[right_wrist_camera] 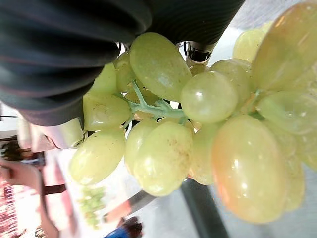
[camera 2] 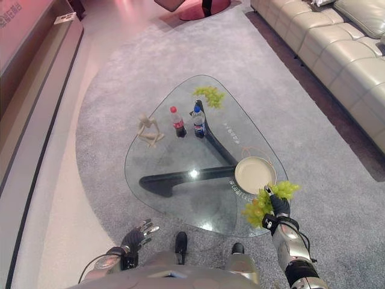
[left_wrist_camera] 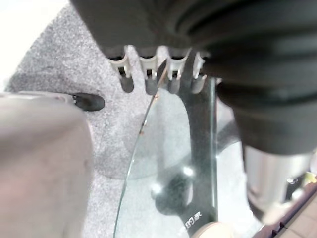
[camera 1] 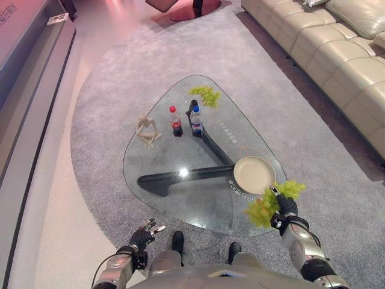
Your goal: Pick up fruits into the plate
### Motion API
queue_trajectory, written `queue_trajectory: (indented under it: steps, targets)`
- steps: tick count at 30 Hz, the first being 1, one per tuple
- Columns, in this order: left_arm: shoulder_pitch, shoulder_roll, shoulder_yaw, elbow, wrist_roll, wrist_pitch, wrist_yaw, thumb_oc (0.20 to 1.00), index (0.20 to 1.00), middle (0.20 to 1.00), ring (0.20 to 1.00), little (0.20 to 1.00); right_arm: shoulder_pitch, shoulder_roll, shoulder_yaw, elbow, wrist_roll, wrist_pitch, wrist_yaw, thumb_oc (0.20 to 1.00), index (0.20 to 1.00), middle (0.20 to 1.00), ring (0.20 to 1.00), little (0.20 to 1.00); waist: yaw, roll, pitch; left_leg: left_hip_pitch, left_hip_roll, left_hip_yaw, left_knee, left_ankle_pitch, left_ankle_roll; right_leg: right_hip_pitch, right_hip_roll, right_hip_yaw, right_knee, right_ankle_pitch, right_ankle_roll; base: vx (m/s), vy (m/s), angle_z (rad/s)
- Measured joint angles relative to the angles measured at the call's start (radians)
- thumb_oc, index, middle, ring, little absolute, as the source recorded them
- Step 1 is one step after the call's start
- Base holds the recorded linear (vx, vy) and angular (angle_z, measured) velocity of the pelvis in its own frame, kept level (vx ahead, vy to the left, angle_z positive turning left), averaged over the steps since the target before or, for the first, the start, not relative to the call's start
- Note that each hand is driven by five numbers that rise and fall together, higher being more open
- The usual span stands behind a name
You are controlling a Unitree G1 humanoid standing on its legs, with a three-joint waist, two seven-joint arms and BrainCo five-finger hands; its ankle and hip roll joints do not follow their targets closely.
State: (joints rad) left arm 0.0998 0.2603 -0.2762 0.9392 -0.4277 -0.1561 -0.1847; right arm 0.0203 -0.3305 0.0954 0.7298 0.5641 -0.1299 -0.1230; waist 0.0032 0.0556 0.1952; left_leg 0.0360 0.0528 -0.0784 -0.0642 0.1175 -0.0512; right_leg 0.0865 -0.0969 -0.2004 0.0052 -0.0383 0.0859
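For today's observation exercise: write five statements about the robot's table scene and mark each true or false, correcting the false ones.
1. The right hand holds grapes. True.
2. The plate already has fruit on it. False: it is bare.
3. Two bottles stand on the table. True.
4. The left hand grips a bottle. False: it hangs empty near the table's near edge.
5. A second grape bunch lies at the far edge. True.

A bunch of green grapes (camera 1: 272, 201) hangs in the curled right hand (camera 1: 285, 211), spilling to both sides of it, the empty cream plate (camera 1: 253, 173) lies just beyond that hand, and a second green bunch (camera 1: 206, 94) lies far beyond it.
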Motion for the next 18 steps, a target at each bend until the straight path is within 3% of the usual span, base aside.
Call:
queue_trajectory:
  steps: [10, 18]
  targets:
    - [0.008, 0.001, 0.006, 0.003, 0.038, 0.009, -0.007, 1.0, 1.0, 1.0, 1.0, 1.0, 0.012, -0.019, -0.004, -0.012, 0.014, 0.0, 0.021, 0.2, 0.2, 0.2, 0.2, 0.2, 0.022, 0.002, -0.002, 0.02, 0.002, -0.002, -0.011, 0.0, -0.002, 0.027, 0.004, -0.004, -0.027, 0.009, 0.0, 0.01, -0.01, 0.0]
    - [-0.014, 0.022, -0.02, 0.004, 0.034, 0.019, -0.008, 1.0, 1.0, 1.0, 1.0, 1.0, -0.068, -0.071, -0.021, -0.103, 0.015, -0.037, 0.049, 0.2, 0.2, 0.2, 0.2, 0.2, 0.023, 0.003, 0.027, -0.058, 0.001, -0.009, 0.012, 0.009, -0.015, -0.047, 0.004, -0.009, -0.018, 0.016, 0.001, -0.11, -0.015, 0.02]
